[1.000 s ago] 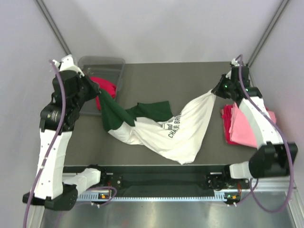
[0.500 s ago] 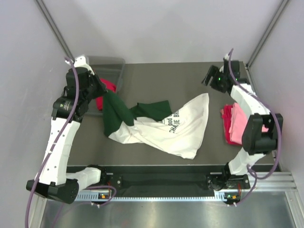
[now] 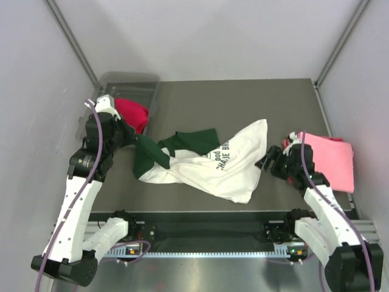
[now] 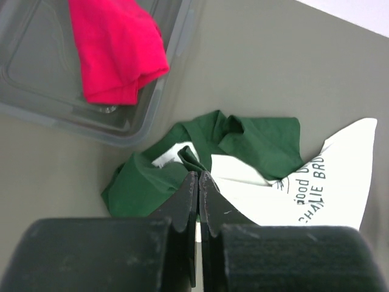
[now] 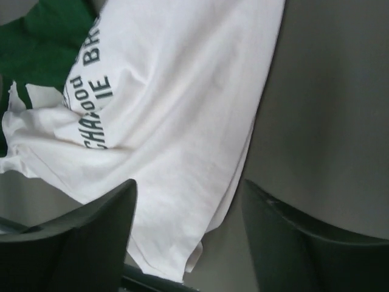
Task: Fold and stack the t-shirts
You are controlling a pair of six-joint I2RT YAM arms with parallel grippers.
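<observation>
While our left gripper [image 3: 134,139] is pinching the white t-shirt [image 3: 231,165] mid-left, we are holding our right gripper [image 3: 265,162] open lower right.

White shirt [image 3: 231,176] — green sleeves, black lettering; pink shirt [image 3: 331,159]; red shirt [image 3: 130,112].

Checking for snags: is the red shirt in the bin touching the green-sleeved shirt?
Apart. Left wrist view: the red shirt lies inside the bin, whose wall separates it from the green-sleeved shirt.
</observation>
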